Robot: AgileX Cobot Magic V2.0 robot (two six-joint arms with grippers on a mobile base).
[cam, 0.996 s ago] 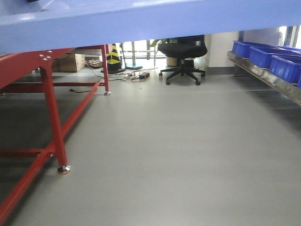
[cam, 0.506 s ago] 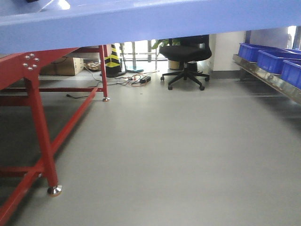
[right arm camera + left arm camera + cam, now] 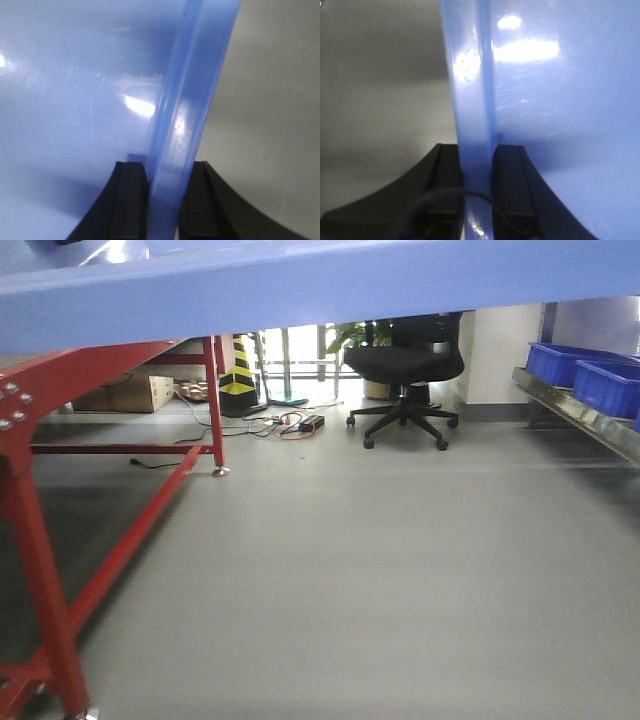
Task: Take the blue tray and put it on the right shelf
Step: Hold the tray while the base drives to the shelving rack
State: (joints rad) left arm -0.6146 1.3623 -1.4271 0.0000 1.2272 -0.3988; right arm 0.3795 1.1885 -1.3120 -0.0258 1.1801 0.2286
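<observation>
The blue tray (image 3: 330, 285) is held up in the air and fills the top of the front view as a wide light-blue band. In the left wrist view my left gripper (image 3: 477, 165) is shut on the blue tray's (image 3: 560, 100) left rim, one black finger on each side of the wall. In the right wrist view my right gripper (image 3: 167, 180) is shut on the blue tray's (image 3: 75, 100) right rim in the same way. The right shelf (image 3: 585, 420), a shiny steel ledge, runs along the far right of the front view.
A red-framed table (image 3: 60, 500) stands at the left, its legs reaching the grey floor. Dark blue bins (image 3: 590, 375) sit on the steel shelf. A black office chair (image 3: 405, 370), a yellow-black cone (image 3: 238, 375), cables and a cardboard box (image 3: 125, 392) lie at the back.
The whole view has shifted: the red table legs slid left and nearer, the shelf with its bins slid toward the right edge. The tray stays gripped by both grippers.
</observation>
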